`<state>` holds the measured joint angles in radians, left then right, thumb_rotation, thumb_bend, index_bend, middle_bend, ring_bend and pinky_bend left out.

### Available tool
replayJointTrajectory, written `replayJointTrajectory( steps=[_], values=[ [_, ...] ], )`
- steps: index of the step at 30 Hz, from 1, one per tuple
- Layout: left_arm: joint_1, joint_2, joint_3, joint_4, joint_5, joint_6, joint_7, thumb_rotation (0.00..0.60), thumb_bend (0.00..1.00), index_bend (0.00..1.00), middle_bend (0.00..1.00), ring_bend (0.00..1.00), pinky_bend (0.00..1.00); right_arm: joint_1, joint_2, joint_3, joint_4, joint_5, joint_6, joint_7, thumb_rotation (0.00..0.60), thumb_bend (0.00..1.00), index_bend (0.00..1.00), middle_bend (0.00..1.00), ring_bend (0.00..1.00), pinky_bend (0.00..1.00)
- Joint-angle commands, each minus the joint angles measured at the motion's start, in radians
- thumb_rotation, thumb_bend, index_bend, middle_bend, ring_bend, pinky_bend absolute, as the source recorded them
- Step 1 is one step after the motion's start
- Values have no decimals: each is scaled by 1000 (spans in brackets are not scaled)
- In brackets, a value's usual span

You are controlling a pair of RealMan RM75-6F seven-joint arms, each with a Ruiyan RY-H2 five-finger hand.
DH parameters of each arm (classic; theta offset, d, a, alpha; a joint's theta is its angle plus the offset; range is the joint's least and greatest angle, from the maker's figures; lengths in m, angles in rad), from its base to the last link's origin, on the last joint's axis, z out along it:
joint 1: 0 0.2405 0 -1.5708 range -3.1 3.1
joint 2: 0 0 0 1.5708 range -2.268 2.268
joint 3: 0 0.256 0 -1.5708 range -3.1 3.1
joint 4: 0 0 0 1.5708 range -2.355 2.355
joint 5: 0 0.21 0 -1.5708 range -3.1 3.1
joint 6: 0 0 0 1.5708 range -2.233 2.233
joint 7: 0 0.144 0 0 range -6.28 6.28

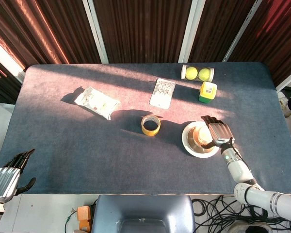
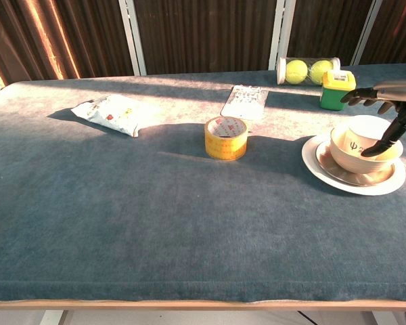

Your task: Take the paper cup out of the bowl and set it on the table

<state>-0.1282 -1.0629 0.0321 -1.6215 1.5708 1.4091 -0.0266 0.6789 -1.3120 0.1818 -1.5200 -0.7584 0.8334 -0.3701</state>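
A shallow white bowl (image 1: 188,144) (image 2: 312,160) sits on the right of the table. In it stands a cream paper cup (image 1: 199,137) (image 2: 348,149), mouth up. My right hand (image 1: 219,132) (image 2: 390,101) hovers over the cup. Its fingers (image 2: 363,95) stretch out flat above the far rim, and the thumb (image 2: 384,144) points down along the cup's near side. The fingers are apart and do not grip the cup. My left hand (image 1: 8,174) hangs off the table's near left corner with its fingers extended, holding nothing; the chest view does not show it.
A yellow tape roll (image 1: 150,124) (image 2: 226,137) stands left of the bowl. Behind it are a blister pack (image 1: 162,92) (image 2: 245,101), a tube of tennis balls (image 1: 198,73) (image 2: 308,70) and a green-yellow box (image 1: 208,91) (image 2: 337,89). A snack packet (image 1: 97,102) (image 2: 114,112) lies far left.
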Motion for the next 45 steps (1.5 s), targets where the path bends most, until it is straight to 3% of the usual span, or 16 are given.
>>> replayJointTrajectory(
  steps=[1, 10, 17, 23, 34, 45],
  values=[
    [0, 0, 0, 1, 0, 1, -1, 600, 309, 70, 151, 154, 393, 2, 1, -5, -1, 1, 1, 3, 600, 35, 102, 62, 52, 164],
    [-1, 0, 0, 1, 0, -2, -1, 600, 309, 70, 151, 154, 393, 7, -1, -15, 7, -2, 8, 24, 600, 35, 127, 85, 71, 182],
    [1, 1, 1, 0, -1, -1, 0, 600, 309, 70, 151, 154, 393, 7, -17, -17, 15, -15, 38, 31, 600, 35, 248, 179, 221, 354],
    [2, 2, 0, 0, -3, 1, -2, 600, 309, 70, 151, 154, 392, 8, -29, -21, 28, -19, 49, 32, 600, 35, 315, 227, 292, 420],
    [1, 1, 1, 0, 0, 0, 0, 600, 309, 70, 152, 154, 393, 3, -44, -24, 42, -27, 79, 24, 600, 55, 506, 368, 506, 631],
    [0, 2, 1, 1, -1, -1, -2, 600, 309, 70, 151, 154, 393, -7, -43, -14, 42, -38, 97, 42, 600, 62, 560, 413, 555, 679]
  ],
)
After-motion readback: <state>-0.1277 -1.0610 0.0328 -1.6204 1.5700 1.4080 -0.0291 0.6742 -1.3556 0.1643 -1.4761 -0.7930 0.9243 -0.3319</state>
